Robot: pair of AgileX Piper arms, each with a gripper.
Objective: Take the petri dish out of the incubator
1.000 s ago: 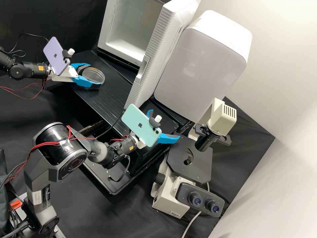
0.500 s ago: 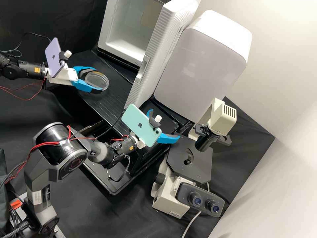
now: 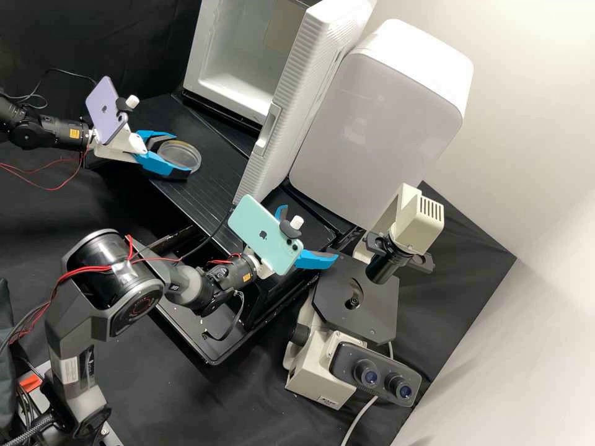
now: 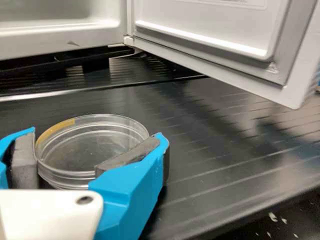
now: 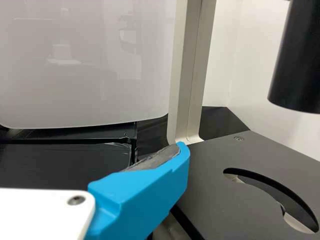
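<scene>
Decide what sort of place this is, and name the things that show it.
Probably a biology laboratory: a microscope, an open white incubator and a petri dish held in the left tool.

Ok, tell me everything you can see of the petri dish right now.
The petri dish is round, shallow, clear plastic, lid on, with a yellowish smear along one rim. It sits level between the left gripper's grey pads, which press its sides, low over the ribbed black tray outside the open incubator; whether it rests there, I cannot tell.
</scene>
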